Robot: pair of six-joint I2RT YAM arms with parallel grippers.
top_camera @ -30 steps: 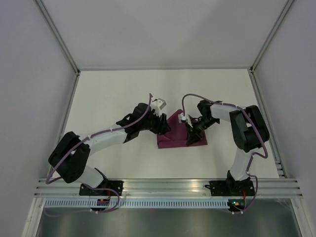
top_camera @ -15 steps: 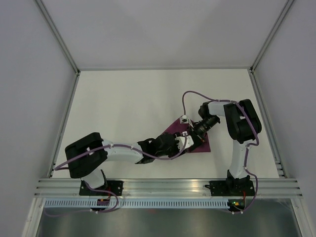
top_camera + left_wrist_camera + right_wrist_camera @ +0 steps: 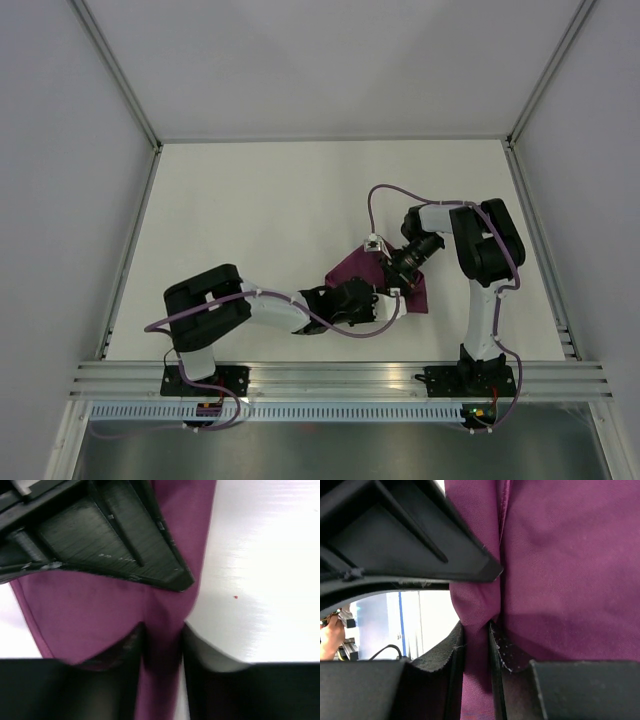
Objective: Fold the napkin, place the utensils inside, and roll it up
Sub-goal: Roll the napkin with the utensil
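Observation:
The purple-magenta napkin [image 3: 350, 269] lies bunched at the table's middle right, between both arms. My left gripper [image 3: 383, 306] is shut on a fold of the napkin [image 3: 100, 615], cloth pinched between its fingers at the near edge. My right gripper [image 3: 392, 270] is shut on another fold of the napkin [image 3: 560, 565], just behind the left one. In each wrist view the other gripper's dark body fills the upper left. The knife is hidden.
White table [image 3: 250, 210] bounded by grey walls and aluminium rails. The left arm [image 3: 260, 310] stretches low along the near edge towards the right. The right arm [image 3: 480, 250] stands at the right side.
The left arm has swung from the cloth's left side down to its near edge and shut on it. The napkin has shifted slightly and looks about as wide as before. The right gripper has shifted slightly.

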